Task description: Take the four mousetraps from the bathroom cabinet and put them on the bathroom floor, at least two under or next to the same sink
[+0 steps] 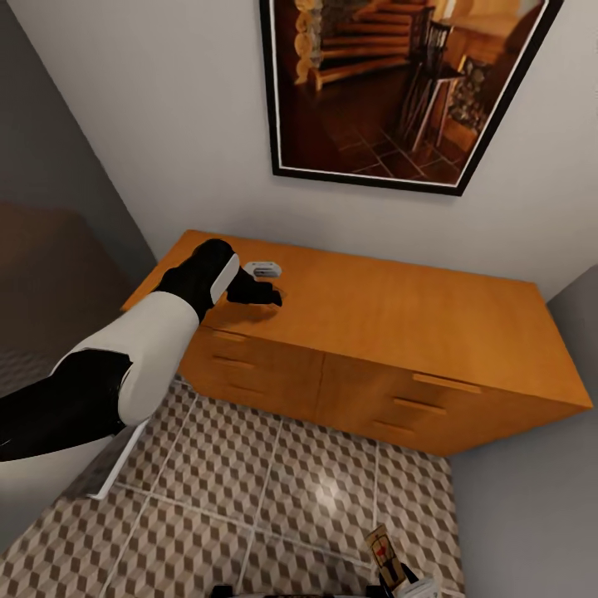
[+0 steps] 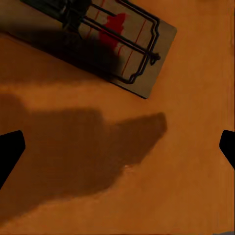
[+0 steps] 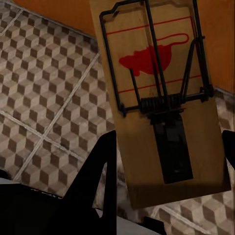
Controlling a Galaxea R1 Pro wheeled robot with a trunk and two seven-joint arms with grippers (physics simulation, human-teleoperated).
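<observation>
The orange-brown cabinet (image 1: 390, 316) stands against the wall, drawers shut. One mousetrap (image 1: 264, 269) lies flat on its top near the back left. In the left wrist view that mousetrap (image 2: 122, 44) is a pale board with dark wire and a red mouse print. My left gripper (image 1: 257, 292) hovers just in front of it, open, with its dark fingertips (image 2: 11, 149) wide apart over bare wood. A second mousetrap (image 3: 161, 98) is in my right gripper (image 3: 169, 144), which is shut on its lower end above the cube-patterned bathroom floor (image 3: 44, 83). That held mousetrap (image 1: 380, 550) shows at the head view's lower edge.
A framed picture (image 1: 390, 83) hangs on the white wall above the cabinet. Grey walls close in at left and right. The tiled floor (image 1: 274, 490) spreads in front of the drawers. A white edge (image 1: 116, 469) sits beneath my left arm.
</observation>
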